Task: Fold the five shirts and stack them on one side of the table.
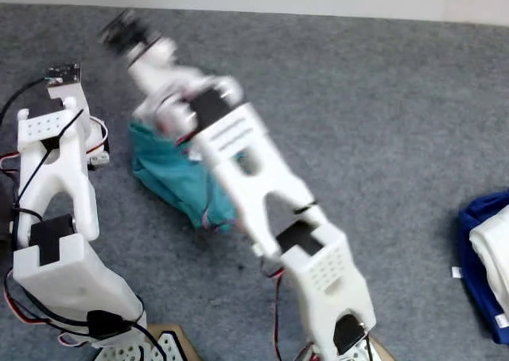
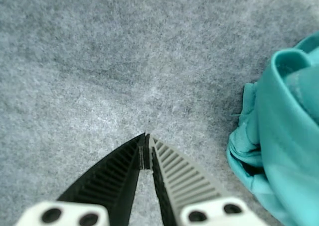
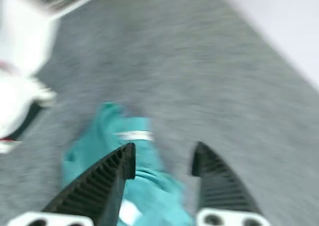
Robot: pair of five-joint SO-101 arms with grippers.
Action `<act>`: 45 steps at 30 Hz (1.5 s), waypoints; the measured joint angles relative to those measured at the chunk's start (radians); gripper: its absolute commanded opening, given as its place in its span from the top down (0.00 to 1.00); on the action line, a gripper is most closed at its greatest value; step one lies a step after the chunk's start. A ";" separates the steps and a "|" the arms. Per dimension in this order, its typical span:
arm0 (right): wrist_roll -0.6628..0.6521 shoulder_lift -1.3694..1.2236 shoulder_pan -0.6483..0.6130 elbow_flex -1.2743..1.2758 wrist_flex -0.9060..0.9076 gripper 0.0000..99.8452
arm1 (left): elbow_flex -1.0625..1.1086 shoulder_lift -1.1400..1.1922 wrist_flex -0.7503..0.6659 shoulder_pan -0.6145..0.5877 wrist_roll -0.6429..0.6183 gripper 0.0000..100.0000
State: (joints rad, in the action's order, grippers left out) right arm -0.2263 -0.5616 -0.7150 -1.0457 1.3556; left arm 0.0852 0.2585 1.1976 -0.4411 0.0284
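Observation:
A crumpled teal shirt [image 1: 176, 180] lies on the grey table left of centre, partly under the right arm [image 1: 254, 178]. My right gripper [image 3: 164, 159] hangs open above it, the teal shirt [image 3: 144, 186] showing between and below its fingers; in the high view this gripper [image 1: 127, 33] is a blur beyond the shirt's far side. My left gripper [image 2: 147, 151] is shut on nothing, low over bare table, with the teal shirt [image 2: 284, 131] beside it. The left arm [image 1: 52, 138] stands left of the shirt.
A dark blue shirt [image 1: 477, 242] with a white shirt [image 1: 495, 246] on it sits at the table's right edge. The left arm [image 3: 20, 61] shows white close by the teal shirt in the right wrist view. Grey table surface [image 1: 382, 114] stretches between the shirts.

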 measured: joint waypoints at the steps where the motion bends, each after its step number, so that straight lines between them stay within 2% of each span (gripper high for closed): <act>1: 0.000 0.000 0.032 -0.057 0.049 0.99 | 0.000 0.000 -0.002 0.000 0.000 0.99; 2: 0.000 0.000 0.061 -0.100 0.098 0.97 | 0.002 0.000 -0.005 0.000 0.000 0.99; 5: 0.000 0.000 0.124 -0.169 0.203 1.00 | 0.006 0.000 -0.012 0.000 0.000 0.99; 9: 0.017 -0.008 0.150 -0.176 0.295 0.99 | 0.029 0.000 -0.040 0.002 0.000 0.99; 17: 0.091 -0.253 0.218 -0.192 0.310 0.99 | 0.048 0.000 -0.069 0.002 0.000 0.99; 31: 0.097 -0.749 0.206 -0.586 0.295 0.99 | 0.048 0.000 -0.069 0.002 0.000 0.99; 45: 0.097 -0.680 0.078 -0.600 0.338 0.99 | 0.048 0.000 -0.087 0.002 0.000 0.99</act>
State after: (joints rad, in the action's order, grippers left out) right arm -0.1297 -1.2413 -0.6368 -1.6456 1.6932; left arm 0.1327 0.2585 1.1101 -0.4396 0.0284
